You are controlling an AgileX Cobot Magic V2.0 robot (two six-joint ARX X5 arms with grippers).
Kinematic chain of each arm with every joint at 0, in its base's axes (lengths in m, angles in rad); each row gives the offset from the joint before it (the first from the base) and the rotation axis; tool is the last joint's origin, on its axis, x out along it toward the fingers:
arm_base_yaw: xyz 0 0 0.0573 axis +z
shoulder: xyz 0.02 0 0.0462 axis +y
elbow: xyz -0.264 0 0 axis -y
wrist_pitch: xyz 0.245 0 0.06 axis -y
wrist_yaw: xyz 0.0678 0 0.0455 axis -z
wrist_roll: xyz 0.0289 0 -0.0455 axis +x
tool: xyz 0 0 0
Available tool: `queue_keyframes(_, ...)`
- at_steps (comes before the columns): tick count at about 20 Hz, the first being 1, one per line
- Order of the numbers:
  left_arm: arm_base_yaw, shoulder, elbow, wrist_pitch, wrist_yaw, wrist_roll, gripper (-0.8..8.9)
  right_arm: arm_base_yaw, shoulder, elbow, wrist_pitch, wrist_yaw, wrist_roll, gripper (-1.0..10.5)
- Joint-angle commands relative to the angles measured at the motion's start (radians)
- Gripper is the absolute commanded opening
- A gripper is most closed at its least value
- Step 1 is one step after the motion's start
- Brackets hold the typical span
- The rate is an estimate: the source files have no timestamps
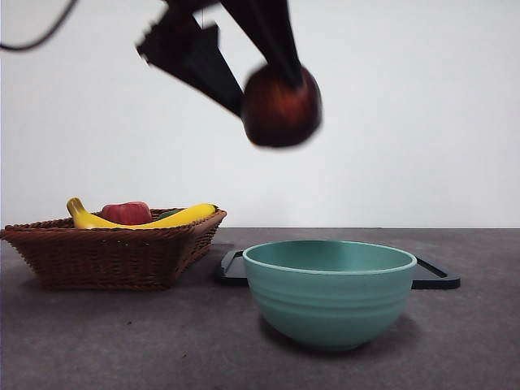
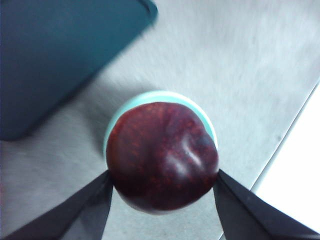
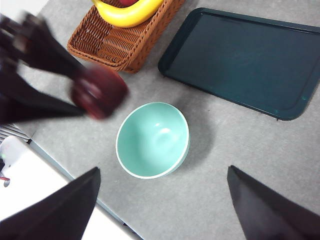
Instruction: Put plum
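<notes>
- The left end effector [image 1: 272, 97] hangs high above the desk [image 1: 122, 341], its two black jaws pinching the plum [image 1: 281, 106] from opposite sides.
- The plum [image 2: 162, 156], dark maroon and glossy, sits between the jaw tips and touches nothing else; it is blurred in the front and right wrist views.
- Directly below the left end effector [image 2: 162, 182] stands a pale green bowl [image 2: 165, 100]; in the left wrist view its rim shows as a ring around the held fruit, well beneath it.
- Beyond the bowl [image 1: 329, 292] from the front camera lies a flat dark tray [image 1: 435, 278], near the bowl but apart from it.
- Off to one side of the left end effector, lower down, a woven basket [image 1: 110, 252] rests on the desk, holding a yellow banana [image 1: 179, 218] and a red fruit [image 1: 126, 213].
- The right end effector [image 3: 160, 200] is high over the desk with its jaws spread wide and nothing between them; the bowl [image 3: 152, 140] lies below it, and the plum [image 3: 98, 92] in the left end effector [image 3: 75, 95] is off to its side.
</notes>
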Motion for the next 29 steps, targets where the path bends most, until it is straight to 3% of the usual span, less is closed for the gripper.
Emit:
queue_keyframes(1,-0.037,0.078,0.019,0.029,0.003,0.014,2.7,0.003,0.006,0.022,0.009,0.001,0.0,4.1)
queue_keyframes(13,-0.062,0.333,0.019,0.1,-0.01,0.052,2.71,0.003,0.006,0.022,0.009,0.001,-0.001,4.1)
queue_keyframes(18,-0.067,0.348,0.019,0.095,-0.01,0.051,2.93,0.003,0.006,0.022,0.009,0.001,-0.001,4.1)
queue_keyframes(22,-0.074,0.348,0.019,0.092,-0.009,0.05,4.06,0.003,0.006,0.022,0.009,0.001,-0.001,4.1)
queue_keyframes(29,-0.078,0.277,0.034,0.085,-0.01,0.046,4.05,0.003,0.006,0.022,0.009,0.001,-0.001,4.1)
